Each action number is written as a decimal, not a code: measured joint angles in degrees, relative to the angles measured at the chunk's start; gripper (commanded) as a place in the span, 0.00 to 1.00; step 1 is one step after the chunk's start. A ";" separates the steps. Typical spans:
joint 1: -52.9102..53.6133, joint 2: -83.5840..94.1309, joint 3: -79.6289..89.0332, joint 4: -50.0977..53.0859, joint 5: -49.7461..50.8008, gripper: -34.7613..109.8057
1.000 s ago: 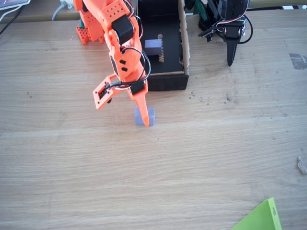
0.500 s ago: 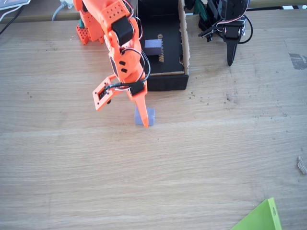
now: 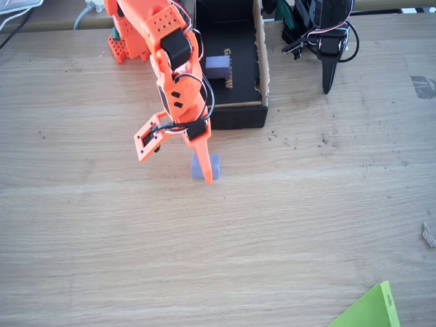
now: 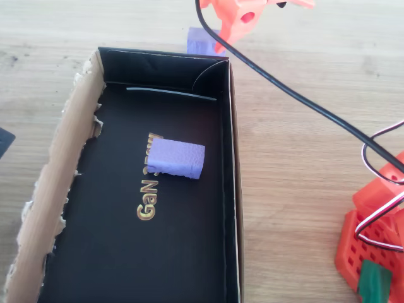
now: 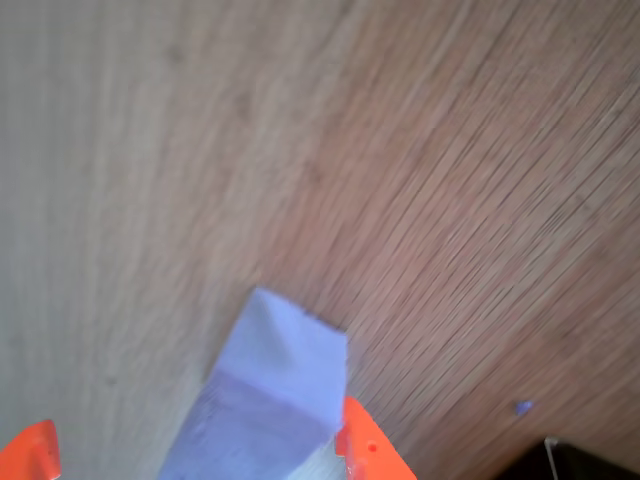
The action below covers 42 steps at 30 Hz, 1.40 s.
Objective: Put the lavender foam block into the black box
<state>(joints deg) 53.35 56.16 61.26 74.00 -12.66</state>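
An orange finger covers part of the lavender foam block (image 3: 206,165).

In the fixed view, the lavender foam block (image 3: 205,165) lies on the table (image 3: 306,218) before the black box (image 3: 235,112).

Lavender foam block (image 3: 206,165) — small, pale lavender-blue, flat on wooden table (image 3: 306,225), just near side of black box (image 3: 261,68), outside it. Wrist view: block inside my gripper (image 5: 200,455), touching right fingertip, gap at left. Box — low black walls, raw brown edge right, gold lettering on floor.
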 measured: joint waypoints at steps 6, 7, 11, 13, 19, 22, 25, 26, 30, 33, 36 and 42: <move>0.00 -0.62 0.00 -3.34 0.44 0.24; -0.09 -0.79 0.00 -3.78 0.26 0.24; 0.00 -0.79 -0.09 -4.13 0.44 0.24; 0.00 -0.79 -0.09 -4.13 0.44 0.24; 0.00 -0.79 -0.09 -4.22 0.44 0.24; 0.00 -0.79 -0.09 -4.13 0.44 0.24; 0.00 -0.18 -0.09 -1.05 0.09 0.24; -0.09 0.62 -0.09 0.62 0.09 0.24; -0.09 4.66 0.00 7.29 0.00 0.24; -0.88 9.58 0.00 11.25 0.09 0.24; -2.20 14.06 0.00 14.33 0.35 0.24; -3.52 20.48 0.00 16.44 1.23 0.24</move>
<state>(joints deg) 49.83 76.64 61.26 90.44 -11.43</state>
